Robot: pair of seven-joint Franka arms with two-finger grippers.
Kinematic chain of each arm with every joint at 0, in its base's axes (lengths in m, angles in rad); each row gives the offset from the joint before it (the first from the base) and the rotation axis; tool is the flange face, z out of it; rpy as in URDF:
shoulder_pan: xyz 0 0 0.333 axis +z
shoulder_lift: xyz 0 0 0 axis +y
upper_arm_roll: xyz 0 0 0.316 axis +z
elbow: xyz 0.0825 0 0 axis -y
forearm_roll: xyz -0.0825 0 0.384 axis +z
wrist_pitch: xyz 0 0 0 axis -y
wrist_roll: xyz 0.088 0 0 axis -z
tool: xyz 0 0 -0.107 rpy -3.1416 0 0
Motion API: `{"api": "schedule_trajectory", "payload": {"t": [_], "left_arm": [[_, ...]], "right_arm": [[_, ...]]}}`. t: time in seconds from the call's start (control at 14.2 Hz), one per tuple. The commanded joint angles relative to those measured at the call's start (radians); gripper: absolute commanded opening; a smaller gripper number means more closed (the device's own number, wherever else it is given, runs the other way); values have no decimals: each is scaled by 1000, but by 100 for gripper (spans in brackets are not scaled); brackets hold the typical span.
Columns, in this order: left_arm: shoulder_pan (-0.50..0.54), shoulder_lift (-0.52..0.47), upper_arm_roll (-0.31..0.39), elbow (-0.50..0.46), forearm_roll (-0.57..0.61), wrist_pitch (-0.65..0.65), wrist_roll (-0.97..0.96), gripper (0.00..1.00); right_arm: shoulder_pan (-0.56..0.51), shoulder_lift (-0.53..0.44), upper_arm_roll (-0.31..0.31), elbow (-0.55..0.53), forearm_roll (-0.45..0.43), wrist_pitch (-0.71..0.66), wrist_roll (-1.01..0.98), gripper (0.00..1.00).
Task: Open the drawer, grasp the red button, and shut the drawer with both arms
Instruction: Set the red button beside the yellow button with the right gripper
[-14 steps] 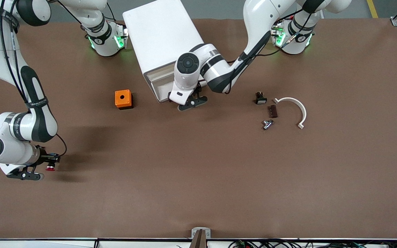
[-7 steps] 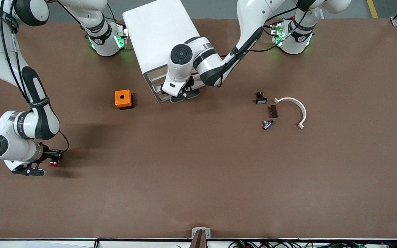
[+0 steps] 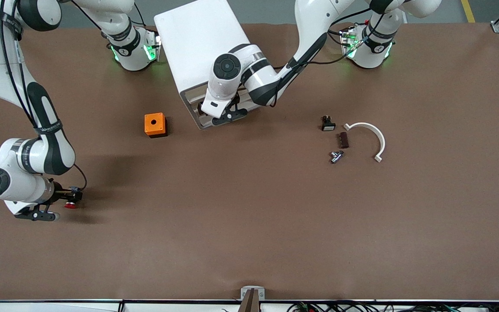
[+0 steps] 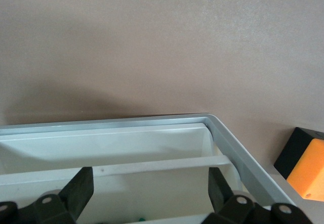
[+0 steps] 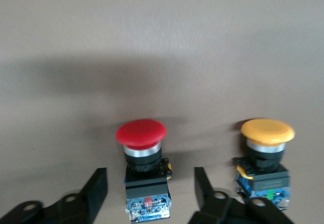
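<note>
The button point(image 5: 141, 133), red cap on a black-and-blue body, lies on the brown table at the right arm's end. My right gripper point(image 5: 149, 179) is open around it, with a finger on each side and a gap to both. In the front view the button point(image 3: 71, 205) shows at the tip of the right gripper point(image 3: 64, 203). My left gripper point(image 3: 225, 113) is open at the drawer point(image 3: 195, 113) of the white cabinet point(image 3: 197, 43). In the left wrist view the left gripper point(image 4: 150, 193) hangs over the drawer's rim point(image 4: 223, 133), and the white inside still shows.
An orange-capped button point(image 5: 267, 131) stands beside the red one. An orange box with a hole point(image 3: 154, 125) sits near the cabinet. Toward the left arm's end lie a white curved piece point(image 3: 373, 134) and small parts point(image 3: 328, 123), point(image 3: 343, 140), point(image 3: 336, 156).
The right gripper lowered, then opened and let go of the button, which now rests on the table. The left gripper moved toward the cabinet, pushing the drawer further in.
</note>
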Motion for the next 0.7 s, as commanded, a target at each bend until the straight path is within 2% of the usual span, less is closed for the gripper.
{"api": "schedule_trajectory", "payload": {"t": [0.0,0.14,0.28,0.63], "left_arm": [[10,-1,11,5,-23,16,17,100],[59,-4,12,7,-13,16,78,100],[85,-10,17,14,-8,16,172,100],[290,-32,22,14,-5,-5,430,100]], "right_arm": [[-5,-82,23,-16,-15,-44,4,100],[14,-126,29,-18,-13,-71,6,100],[19,-192,61,-16,-13,-137,6,100],[17,-350,129,23,11,-326,1,100]]}}
